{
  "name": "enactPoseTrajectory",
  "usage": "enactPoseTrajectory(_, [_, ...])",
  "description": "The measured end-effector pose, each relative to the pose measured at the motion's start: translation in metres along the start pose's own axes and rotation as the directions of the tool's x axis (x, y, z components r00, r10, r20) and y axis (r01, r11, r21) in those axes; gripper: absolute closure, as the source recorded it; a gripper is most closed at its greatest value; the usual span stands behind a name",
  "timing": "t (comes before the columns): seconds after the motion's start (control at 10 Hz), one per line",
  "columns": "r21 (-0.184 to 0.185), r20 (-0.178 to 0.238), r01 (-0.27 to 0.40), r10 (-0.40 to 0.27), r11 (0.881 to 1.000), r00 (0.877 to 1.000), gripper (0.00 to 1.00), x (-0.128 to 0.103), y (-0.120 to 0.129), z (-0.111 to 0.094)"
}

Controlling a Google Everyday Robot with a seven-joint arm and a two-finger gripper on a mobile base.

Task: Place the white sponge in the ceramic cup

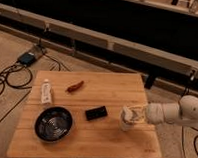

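The gripper (132,114) hangs right over the ceramic cup (126,125) near the right edge of the wooden tabletop (109,139), releasing the white sponge (131,112) just above the cup's mouth. A small black block (96,113) lies left of the cup, the black ridged bowl (53,124) farther left, with a white tube (45,92) and red pepper (75,86) behind.

White arm (178,111) reaching in from right, hand (132,114) low.

Gripper (132,114) covers ceramic cup (126,125) top. White sponge visible at gripper fingers. Arm (183,112) cut off at right edge.
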Motion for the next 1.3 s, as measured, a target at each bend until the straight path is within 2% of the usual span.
enactPoseTrajectory(0.3, [0.015,-0.021,-0.022,0.022,1.000,1.000,0.37,-0.009,-0.009,0.005])
enactPoseTrajectory(0.5, [0.028,-0.020,-0.029,0.030,0.999,0.999,0.21,-0.017,-0.012,0.010])
enactPoseTrajectory(1.0, [0.011,0.022,-0.047,0.047,0.999,0.999,0.20,-0.041,-0.005,0.007])
enactPoseTrajectory(1.3, [-0.024,0.042,-0.038,0.039,0.999,0.998,0.20,-0.047,0.008,0.002])
